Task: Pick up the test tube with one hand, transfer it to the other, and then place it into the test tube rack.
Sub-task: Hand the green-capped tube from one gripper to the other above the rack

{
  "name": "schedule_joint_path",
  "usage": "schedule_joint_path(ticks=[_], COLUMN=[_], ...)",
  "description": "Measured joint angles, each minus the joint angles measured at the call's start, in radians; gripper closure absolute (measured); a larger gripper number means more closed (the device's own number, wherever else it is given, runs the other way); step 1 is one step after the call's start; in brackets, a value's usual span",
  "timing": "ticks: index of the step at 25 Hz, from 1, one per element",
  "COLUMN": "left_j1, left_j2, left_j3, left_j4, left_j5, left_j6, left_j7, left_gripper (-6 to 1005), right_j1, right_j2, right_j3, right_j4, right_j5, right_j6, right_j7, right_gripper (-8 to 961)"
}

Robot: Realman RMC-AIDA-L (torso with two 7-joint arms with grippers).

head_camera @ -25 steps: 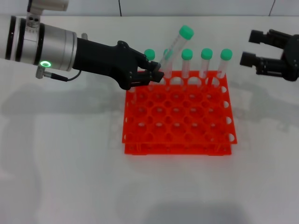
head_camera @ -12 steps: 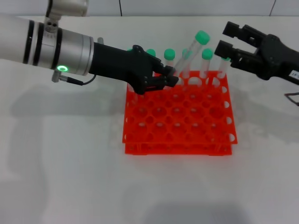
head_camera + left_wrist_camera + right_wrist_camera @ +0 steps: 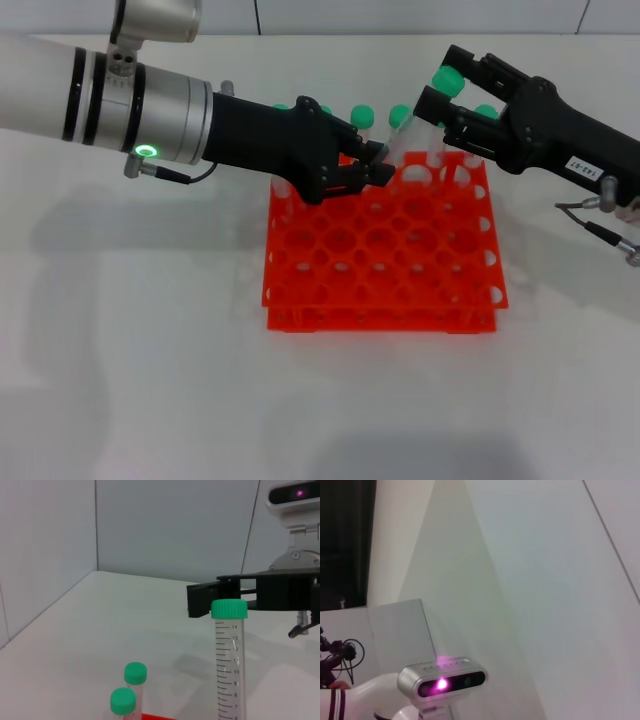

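Green-capped test tube (image 3: 415,125): I see it tilted above the back row of the rack, its lower end pinched in my left gripper and its cap (image 3: 229,608) up between the fingers of my right one. From the left wrist it stands upright with its printed scale facing the camera.
Left gripper (image 3: 375,167): black claw on the silver-white arm with the green light ring (image 3: 147,152), reaching in over the rack's back left corner. Its fingers are clamped narrow on the tube's lower part.
Right gripper (image 3: 438,92): black claw carrying a small white label (image 3: 583,168), coming in from the back right. Its two fingers are spread wide, one on each side of the tube's cap; I can't confirm that they touch it. From the left wrist the same fingers (image 3: 202,600) show as a dark bar just behind the cap.
Test tube rack (image 3: 380,245): orange-red, two-tiered, on the white table (image 3: 150,380) in front of me, with most of its holes bare.
Other tubes: several more green-capped tubes (image 3: 362,118) stand in the rack's back row; two of their caps (image 3: 135,673) show low in the left wrist view.
Right wrist view: only a wall and a camera head with a purple light (image 3: 441,683), nothing of the tube or rack.
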State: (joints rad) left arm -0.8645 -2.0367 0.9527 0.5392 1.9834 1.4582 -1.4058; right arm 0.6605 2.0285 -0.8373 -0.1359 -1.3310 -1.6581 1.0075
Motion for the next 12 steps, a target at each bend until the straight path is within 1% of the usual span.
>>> schedule_joint_path(ticks=[6,12], left_j1=[-0.001,-0.006], left_j2=[-0.003,-0.004], left_j3=[0.003,0.003], left_j4=[-0.006,-0.008], left_j5=[0.001,0.004], left_j6=[-0.015,-0.024], left_j7=[0.007,0.004], left_gripper=[800,795], right_j1=[0.019,0.029], right_j2=[0.001,0.001], right_j3=[0.007,0.007], right_j4=[0.046,0.056], right_j5=[0.003,0.005], right_j6=[-0.002,0.006], right_j7=[-0.052,-0.074], right_gripper=[113,118])
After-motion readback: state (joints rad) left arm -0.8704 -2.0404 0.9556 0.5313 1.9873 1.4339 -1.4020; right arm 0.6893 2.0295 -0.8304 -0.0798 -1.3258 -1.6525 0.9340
